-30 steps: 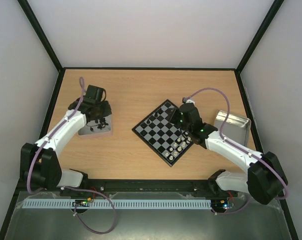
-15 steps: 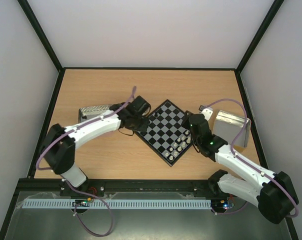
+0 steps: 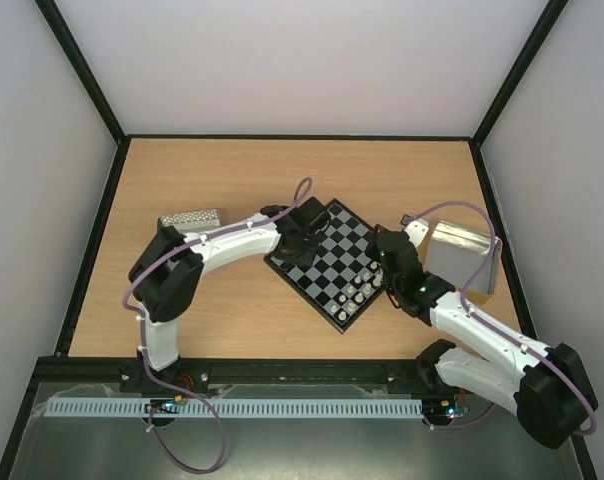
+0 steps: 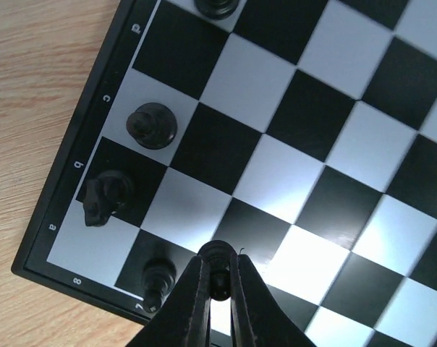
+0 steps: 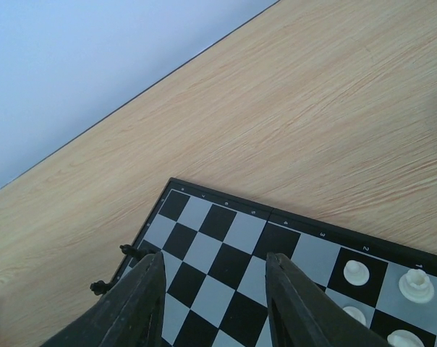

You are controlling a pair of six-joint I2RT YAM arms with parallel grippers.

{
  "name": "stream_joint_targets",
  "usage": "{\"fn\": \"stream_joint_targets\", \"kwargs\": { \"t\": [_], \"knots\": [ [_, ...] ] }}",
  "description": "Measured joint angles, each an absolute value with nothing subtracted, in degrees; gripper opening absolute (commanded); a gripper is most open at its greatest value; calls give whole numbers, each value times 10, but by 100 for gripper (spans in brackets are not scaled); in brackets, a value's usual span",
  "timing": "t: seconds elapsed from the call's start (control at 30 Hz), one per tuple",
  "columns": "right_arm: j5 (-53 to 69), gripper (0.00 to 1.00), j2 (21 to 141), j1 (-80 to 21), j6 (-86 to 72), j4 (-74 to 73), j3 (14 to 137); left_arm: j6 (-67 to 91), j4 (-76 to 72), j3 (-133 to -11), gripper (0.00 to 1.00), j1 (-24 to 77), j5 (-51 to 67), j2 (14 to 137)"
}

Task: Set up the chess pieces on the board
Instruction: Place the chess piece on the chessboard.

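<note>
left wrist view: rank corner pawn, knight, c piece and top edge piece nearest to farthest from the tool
From the left tool, shut on a held piece:
1. corner pawn, just left
2. knight, on b, upper left
3. c piece, above the knight
4. top edge piece, cut off

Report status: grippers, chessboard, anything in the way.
Left gripper shut on small black chess piece over grey-checkered black-rimmed chessboard. Right gripper open, empty, near the white pieces. Other black pieces stand nearby; nothing blocking.
</note>
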State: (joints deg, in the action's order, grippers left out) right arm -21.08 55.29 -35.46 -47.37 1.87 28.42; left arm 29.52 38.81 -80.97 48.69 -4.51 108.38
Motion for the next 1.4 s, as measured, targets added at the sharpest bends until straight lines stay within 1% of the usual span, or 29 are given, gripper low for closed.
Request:
{"fn": "stream_joint_targets", "kwargs": {
  "t": [0.3, 0.5, 0.8, 0.9, 1.07, 1.17, 1.3, 1.4],
  "knots": [
    [-211, 39, 559, -355, -474, 19, 283, 296, 392, -811, 4, 487, -76, 1125],
    [-207, 39, 565, -355, -474, 19, 283, 298, 389, -811, 6, 487, -96, 1127],
    [-197, 40, 575, -355, -478, 19, 283, 297, 368, -806, 8, 484, -93, 1128],
    [-193, 40, 576, -355, -479, 20, 283, 296, 362, -806, 11, 483, -90, 1129],
    [-189, 42, 578, -355, -480, 19, 283, 295, 360, -805, 26, 482, -88, 1129],
    [-187, 42, 578, -355, -480, 19, 283, 295, 359, -801, 32, 482, -85, 1129],
    [-183, 43, 578, -355, -481, 20, 283, 293, 359, -800, 37, 482, -84, 1129],
    [-181, 43, 578, -355, -480, 19, 283, 294, 359, -800, 39, 482, -86, 1122]
  ]
}}
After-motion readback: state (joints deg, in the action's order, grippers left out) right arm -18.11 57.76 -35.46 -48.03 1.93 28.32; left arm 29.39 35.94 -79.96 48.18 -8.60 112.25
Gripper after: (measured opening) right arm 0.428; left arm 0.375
